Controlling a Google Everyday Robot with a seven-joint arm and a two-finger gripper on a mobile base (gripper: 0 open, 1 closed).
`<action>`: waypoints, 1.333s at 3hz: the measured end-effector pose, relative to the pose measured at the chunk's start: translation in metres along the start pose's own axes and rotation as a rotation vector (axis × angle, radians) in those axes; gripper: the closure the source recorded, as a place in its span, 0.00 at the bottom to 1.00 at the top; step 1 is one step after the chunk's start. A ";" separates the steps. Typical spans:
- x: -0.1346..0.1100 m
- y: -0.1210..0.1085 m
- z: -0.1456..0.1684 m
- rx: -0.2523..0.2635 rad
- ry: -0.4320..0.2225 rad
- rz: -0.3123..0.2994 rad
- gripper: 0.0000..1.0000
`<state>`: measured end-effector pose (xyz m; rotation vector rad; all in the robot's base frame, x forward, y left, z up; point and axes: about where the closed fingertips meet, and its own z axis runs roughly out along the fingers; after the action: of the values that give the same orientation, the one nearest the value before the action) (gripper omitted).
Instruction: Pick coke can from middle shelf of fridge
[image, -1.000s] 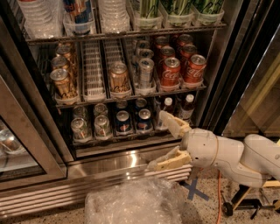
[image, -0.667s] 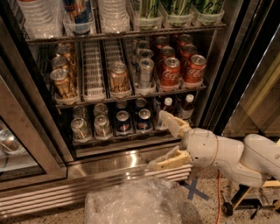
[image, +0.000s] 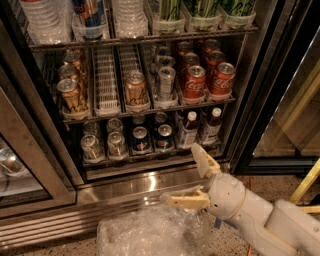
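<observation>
My cream 2-finger gripper (image: 189, 179) hangs low in front of the stainless steel base of the dark-framed glass-door fridge (image: 125, 189), fingers spread wide and holding nothing. The red aluminium coke can (image: 194, 82) stands at the front right of the dark wire middle shelf (image: 150, 111), just beside a second red can (image: 222, 79), well above me.

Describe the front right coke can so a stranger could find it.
The gripper, fingers open, hangs low before the fridge; above it, find the middle shelf with white ribbed lanes. The coke can is the front red can in the rightmost lane, right of its red twin.
</observation>
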<state>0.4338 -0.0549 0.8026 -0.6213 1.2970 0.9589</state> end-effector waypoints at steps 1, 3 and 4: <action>0.012 -0.003 -0.024 0.183 -0.117 0.087 0.00; -0.002 -0.018 -0.043 0.284 -0.186 0.103 0.00; -0.005 -0.035 -0.039 0.334 -0.184 0.081 0.00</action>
<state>0.4437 -0.1062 0.7957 -0.2186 1.2865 0.8195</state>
